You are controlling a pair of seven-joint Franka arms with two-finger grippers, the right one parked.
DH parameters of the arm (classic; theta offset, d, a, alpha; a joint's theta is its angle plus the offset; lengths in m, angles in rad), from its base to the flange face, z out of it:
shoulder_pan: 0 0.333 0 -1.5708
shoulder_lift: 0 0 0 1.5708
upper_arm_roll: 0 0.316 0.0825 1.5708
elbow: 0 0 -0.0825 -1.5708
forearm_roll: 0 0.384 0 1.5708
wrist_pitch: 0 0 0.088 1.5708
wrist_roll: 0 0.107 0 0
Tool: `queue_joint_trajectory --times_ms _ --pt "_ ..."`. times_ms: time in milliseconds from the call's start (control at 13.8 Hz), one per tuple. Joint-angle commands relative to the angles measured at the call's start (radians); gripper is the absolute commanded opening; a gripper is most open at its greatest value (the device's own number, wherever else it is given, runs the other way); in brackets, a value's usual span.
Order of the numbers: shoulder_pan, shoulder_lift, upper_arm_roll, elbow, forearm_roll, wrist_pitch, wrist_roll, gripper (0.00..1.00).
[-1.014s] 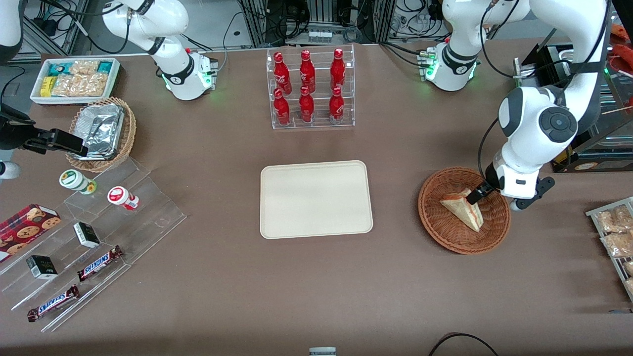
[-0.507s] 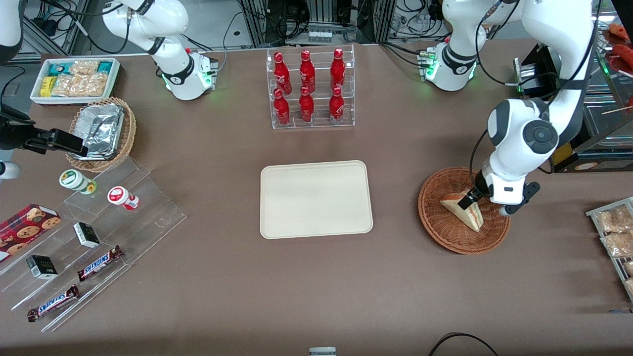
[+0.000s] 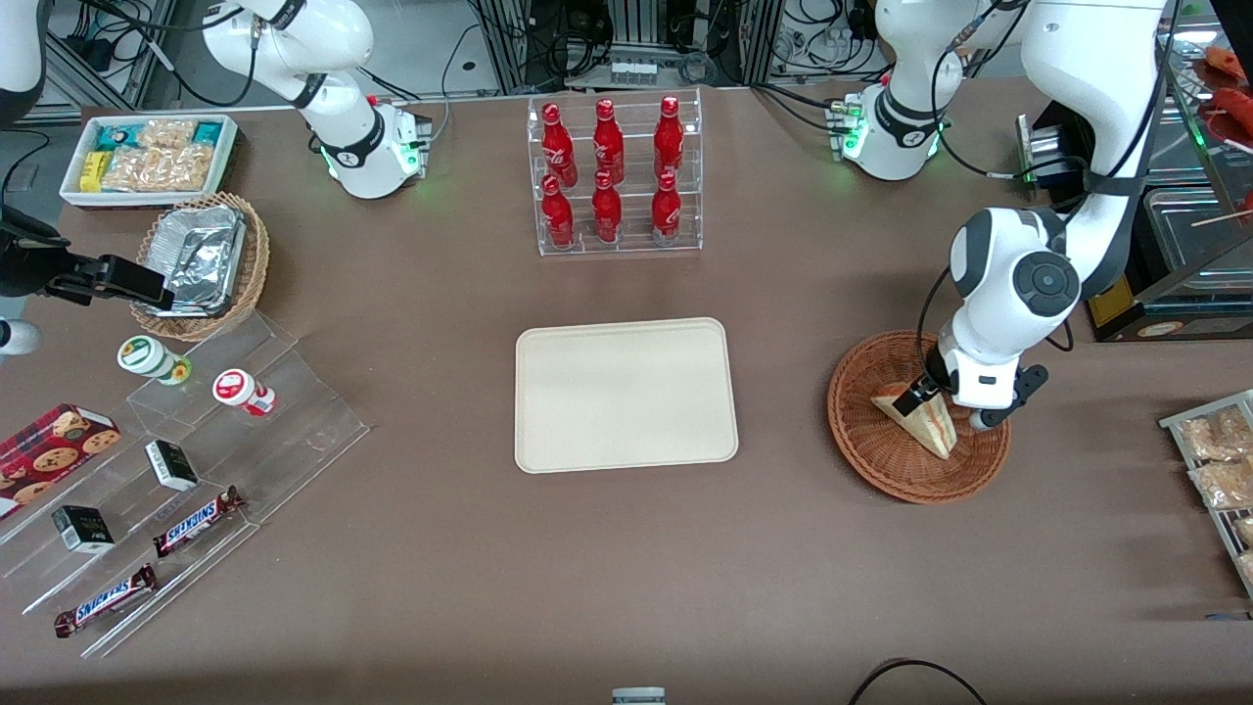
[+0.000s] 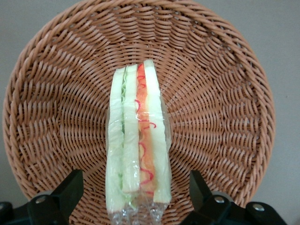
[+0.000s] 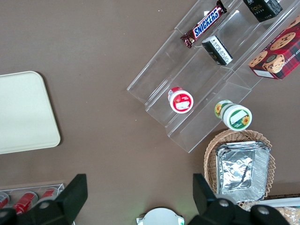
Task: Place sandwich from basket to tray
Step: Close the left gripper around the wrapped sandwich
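Observation:
The sandwich (image 3: pixel 923 425), a plastic-wrapped wedge with red and green filling, lies in the reddish-brown wicker basket (image 3: pixel 866 446) toward the working arm's end of the table. In the wrist view the sandwich (image 4: pixel 137 136) stands on edge in the middle of the basket (image 4: pixel 220 98). My gripper (image 3: pixel 922 399) hangs low over the wedge's wide end. It is open (image 4: pixel 135 194), one black finger on each side of the sandwich with wicker showing in both gaps. The cream tray (image 3: pixel 626 395) lies bare at mid-table, beside the basket.
A clear rack of red bottles (image 3: pixel 615 176) stands farther from the front camera than the tray. Toward the parked arm's end are a tan basket with a foil tray (image 3: pixel 201 262), a white snack bin (image 3: pixel 147 157) and a stepped acrylic shelf (image 3: pixel 196 460). A wire rack of packets (image 3: pixel 1214 460) stands well apart from the basket.
My gripper has come down over the basket and now straddles the sandwich's wide end. The sandwich has not moved.

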Motion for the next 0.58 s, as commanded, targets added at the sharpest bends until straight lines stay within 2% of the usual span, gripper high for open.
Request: queue_joint_trajectory --times_ms 0,72,145,217,290,362,435,507 --pt "-0.003 0.021 0.002 -0.008 0.003 0.037 -0.021 1.0" --pt "-0.003 0.024 0.004 -0.008 0.003 0.037 -0.021 0.99" --pt "-0.003 0.031 0.004 -0.005 0.003 0.038 -0.021 0.91" --pt "-0.003 0.034 0.004 -0.003 0.003 0.038 -0.022 0.67" --pt "-0.003 0.034 0.004 -0.002 0.003 0.037 -0.021 0.35" --pt "0.0 0.032 0.004 0.0 0.003 0.037 -0.019 0.1" --pt "0.0 0.029 0.004 0.003 0.003 0.035 -0.016 0.0" --pt "0.0 0.029 0.006 0.01 0.003 0.031 -0.01 0.0"
